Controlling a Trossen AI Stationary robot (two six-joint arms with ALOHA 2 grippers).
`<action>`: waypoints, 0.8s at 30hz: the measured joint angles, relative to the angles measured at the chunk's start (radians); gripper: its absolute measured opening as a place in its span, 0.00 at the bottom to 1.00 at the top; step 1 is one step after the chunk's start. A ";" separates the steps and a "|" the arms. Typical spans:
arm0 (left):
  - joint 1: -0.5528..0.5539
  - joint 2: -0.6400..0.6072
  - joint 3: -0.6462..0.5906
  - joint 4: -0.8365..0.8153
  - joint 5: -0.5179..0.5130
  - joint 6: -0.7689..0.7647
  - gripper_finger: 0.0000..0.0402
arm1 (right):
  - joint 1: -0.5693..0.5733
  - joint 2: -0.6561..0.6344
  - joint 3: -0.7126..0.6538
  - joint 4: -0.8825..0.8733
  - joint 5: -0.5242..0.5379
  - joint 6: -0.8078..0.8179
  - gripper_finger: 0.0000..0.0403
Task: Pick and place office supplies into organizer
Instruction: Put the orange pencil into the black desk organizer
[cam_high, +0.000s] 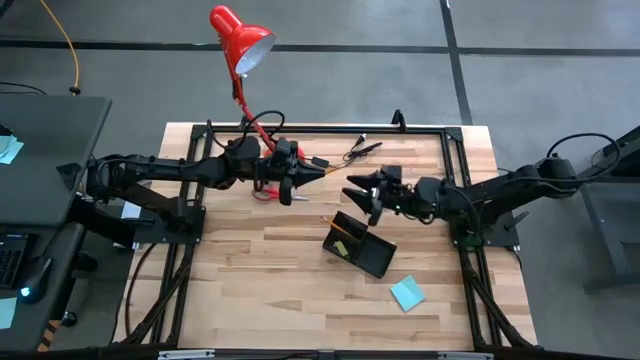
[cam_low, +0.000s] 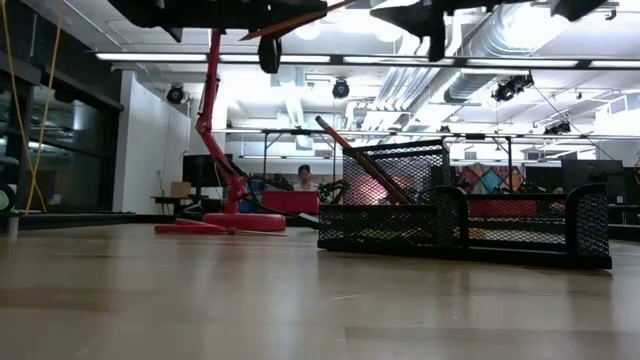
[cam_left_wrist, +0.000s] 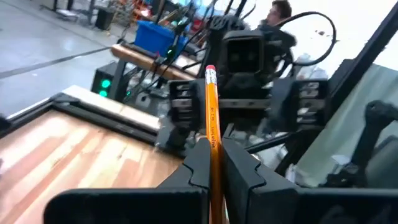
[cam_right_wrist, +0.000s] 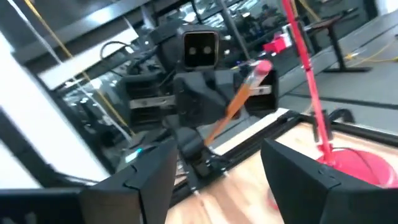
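Pencil (cam_left_wrist: 212, 118) handoff above the desk (cam_high: 250, 270): clamped in the left end effector (cam_left_wrist: 212, 158), the orange-yellow shaft sticks out past the dark fingertips (cam_left_wrist: 198, 163), its pink eraser end aimed at the facing arm.

From the right wrist view that pencil (cam_right_wrist: 239, 99) runs on a slant beyond the tips of the right arm's own fingers (cam_right_wrist: 298, 174), which stand wide apart and hold nothing.

From above, the left end effector (cam_high: 308, 175) sits just up-left of the black organizer (cam_high: 375, 255), and the right end effector (cam_high: 357, 185) is directly behind the organizer, tips pointing toward its partner with a short gap between them. The pencil's long axis lies roughly along the line joining the two, so the eraser end is the part nearest the right arm, which judging by its spread fingers looks set to receive it. The fingers do not yet bracket the shaft.

Another pencil (cam_high: 341, 227) leans in the organizer's taller cup compartment. A teal-blue sticky-note pad (cam_high: 407, 293) lies on the desk just in front of the organizer. Red-handled scissors (cam_high: 268, 192) rest beneath the left arm, well left of the organizer, and a bundled dark cord (cam_high: 363, 150) lies farther behind it. A red desk lamp (cam_high: 240, 40) stands at the desk's far edge.
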 joint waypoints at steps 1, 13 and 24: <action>0.000 0.000 0.000 0.018 0.006 -0.007 0.01 | -0.007 0.009 0.017 -0.023 0.005 -0.008 0.58; 0.000 0.000 0.000 0.042 0.030 -0.014 0.01 | -0.098 0.058 0.102 -0.066 -0.084 -0.057 0.60; 0.000 0.000 0.000 0.039 0.030 -0.002 0.01 | -0.139 0.061 0.140 -0.081 -0.178 -0.057 0.51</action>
